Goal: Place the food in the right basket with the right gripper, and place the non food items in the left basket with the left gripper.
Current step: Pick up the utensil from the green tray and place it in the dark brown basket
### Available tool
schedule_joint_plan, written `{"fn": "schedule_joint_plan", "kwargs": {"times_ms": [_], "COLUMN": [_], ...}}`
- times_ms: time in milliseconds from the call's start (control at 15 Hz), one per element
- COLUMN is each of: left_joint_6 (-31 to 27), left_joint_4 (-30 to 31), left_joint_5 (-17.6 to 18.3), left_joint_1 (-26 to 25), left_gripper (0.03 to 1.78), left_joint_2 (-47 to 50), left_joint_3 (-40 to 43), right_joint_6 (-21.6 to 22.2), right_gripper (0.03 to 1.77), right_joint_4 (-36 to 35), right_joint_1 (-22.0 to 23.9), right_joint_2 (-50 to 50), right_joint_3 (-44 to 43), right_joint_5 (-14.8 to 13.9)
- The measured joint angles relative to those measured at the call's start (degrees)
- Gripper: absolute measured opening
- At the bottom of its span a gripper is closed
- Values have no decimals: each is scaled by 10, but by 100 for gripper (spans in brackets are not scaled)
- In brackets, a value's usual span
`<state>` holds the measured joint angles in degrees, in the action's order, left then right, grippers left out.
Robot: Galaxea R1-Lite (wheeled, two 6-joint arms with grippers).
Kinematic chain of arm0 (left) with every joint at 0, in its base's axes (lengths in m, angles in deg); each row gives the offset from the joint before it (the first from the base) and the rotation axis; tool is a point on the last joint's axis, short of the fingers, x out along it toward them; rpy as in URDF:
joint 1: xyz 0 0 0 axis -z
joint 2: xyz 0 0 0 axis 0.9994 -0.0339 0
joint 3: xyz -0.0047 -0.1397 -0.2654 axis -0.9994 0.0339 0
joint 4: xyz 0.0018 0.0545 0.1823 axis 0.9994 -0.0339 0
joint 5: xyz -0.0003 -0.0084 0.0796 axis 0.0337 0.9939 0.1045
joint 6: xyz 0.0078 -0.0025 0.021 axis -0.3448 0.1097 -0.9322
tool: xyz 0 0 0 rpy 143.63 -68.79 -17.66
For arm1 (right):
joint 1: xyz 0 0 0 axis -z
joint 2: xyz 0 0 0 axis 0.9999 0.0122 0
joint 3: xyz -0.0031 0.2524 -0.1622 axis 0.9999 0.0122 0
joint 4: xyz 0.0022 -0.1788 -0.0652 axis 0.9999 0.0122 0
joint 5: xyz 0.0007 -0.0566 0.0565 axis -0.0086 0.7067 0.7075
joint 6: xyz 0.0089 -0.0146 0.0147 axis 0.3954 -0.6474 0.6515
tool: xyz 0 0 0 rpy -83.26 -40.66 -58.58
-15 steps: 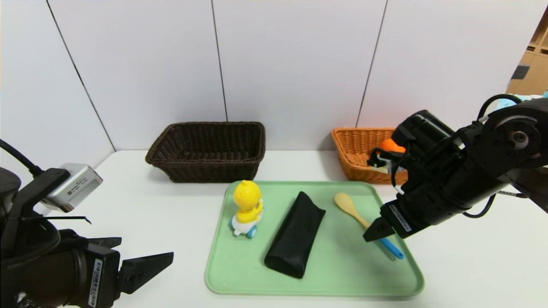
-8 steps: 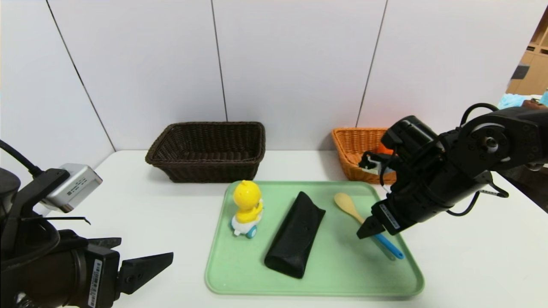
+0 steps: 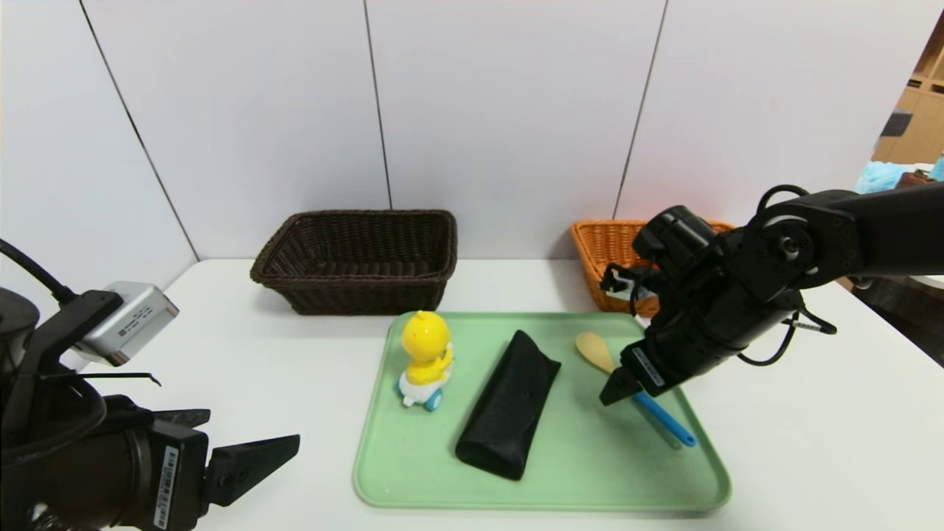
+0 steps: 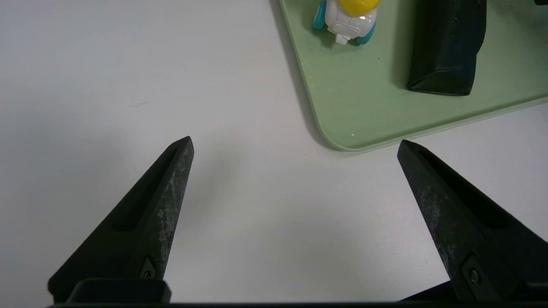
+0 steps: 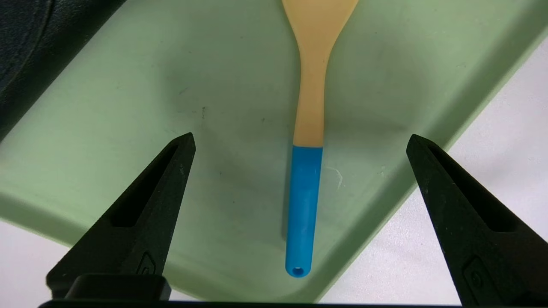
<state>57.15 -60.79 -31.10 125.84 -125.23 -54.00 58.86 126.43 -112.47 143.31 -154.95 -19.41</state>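
A yellow duck toy (image 3: 425,358), a long black pouch (image 3: 509,404) and a wooden spoon (image 3: 596,350) with a blue handle (image 5: 304,205) lie on the green tray (image 3: 590,479). My right gripper (image 3: 618,388) hangs open just above the spoon's handle, a finger on either side of it (image 5: 300,139), touching nothing. The left gripper (image 3: 251,431) rests open and empty over bare table near the tray's near left corner (image 4: 294,141). The dark brown left basket (image 3: 358,258) stands at the back. My right arm covers much of the orange-tan right basket (image 3: 601,251). The food is hidden.
The white table (image 3: 258,354) ends at a panelled wall behind both baskets. The duck (image 4: 349,13) and the pouch's end (image 4: 445,47) show at the far side of the left wrist view, on the tray (image 4: 351,107).
My right arm has swung left and lower from the basket side, over the tray and above the spoon's handle; it now covers the orange fruit seen earlier in the right basket. The left arm has not moved.
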Motion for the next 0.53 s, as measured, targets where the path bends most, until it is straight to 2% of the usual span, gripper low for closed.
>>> {"fn": "schedule_joint_plan", "kwargs": {"times_ms": [533], "left_joint_6": [0], "left_joint_4": [0], "left_joint_5": [0], "left_joint_1": [-1], "left_gripper": [169], "left_joint_2": [1], "left_joint_3": [3], "right_joint_6": [-12], "right_gripper": [170], "right_joint_4": [4], "right_joint_1": [0], "right_joint_2": [37], "right_joint_3": [-11], "right_joint_5": [-22]}}
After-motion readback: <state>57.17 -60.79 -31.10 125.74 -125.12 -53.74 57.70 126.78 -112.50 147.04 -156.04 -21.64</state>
